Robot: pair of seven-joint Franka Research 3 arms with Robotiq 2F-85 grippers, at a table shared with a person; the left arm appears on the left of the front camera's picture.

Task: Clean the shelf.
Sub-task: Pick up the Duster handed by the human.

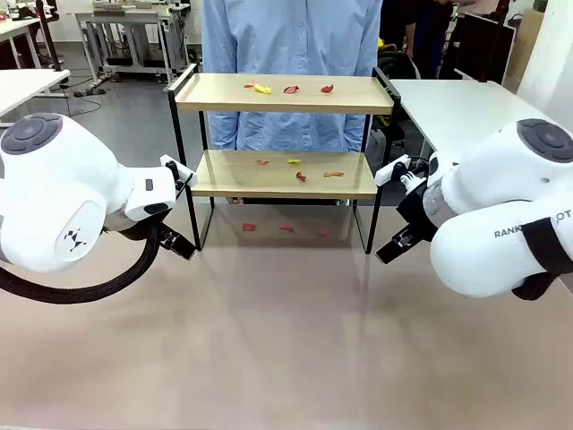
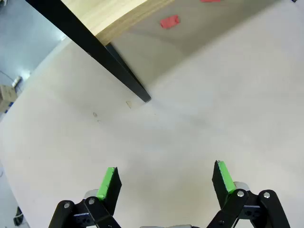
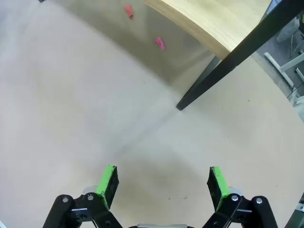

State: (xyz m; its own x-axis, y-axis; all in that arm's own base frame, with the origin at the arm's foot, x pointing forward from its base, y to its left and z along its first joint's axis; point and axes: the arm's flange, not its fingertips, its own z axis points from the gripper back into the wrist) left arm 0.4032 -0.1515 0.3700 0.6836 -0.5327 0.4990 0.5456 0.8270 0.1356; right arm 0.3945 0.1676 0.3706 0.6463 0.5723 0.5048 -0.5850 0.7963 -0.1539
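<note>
Take the shelf point(image 1: 358, 97) as your reference for every position below.

1. The table point(image 1: 286, 340) carries the shelf, which stands upright at its far middle.
2. A person point(image 1: 291, 36) in a light blue shirt stands directly behind the shelf.
3. The left arm point(image 1: 54, 193) sits to the left of the shelf and slightly in front of it. The right arm point(image 1: 501, 215) sits to its right, likewise in front.
4. In the left wrist view, the left claw point(image 2: 166, 168) hangs over bare tabletop in front of the shelf's front left leg point(image 2: 109, 61). Its jaws stand wide apart and hold nothing.
5. In the right wrist view, the right claw point(image 3: 163, 168) hangs in front of the front right leg point(image 3: 223, 71). Its jaws are also wide apart and hold nothing.
6. Small scraps lie on and under the shelf:
   - Top board: one yellow scrap point(image 1: 261, 89) and three red ones point(image 1: 291, 90) point(image 1: 328, 89).
   - Lower board: several red, yellow and orange bits point(image 1: 301, 176).
   - Table beneath the shelf: three red pieces point(image 1: 286, 227).
</note>
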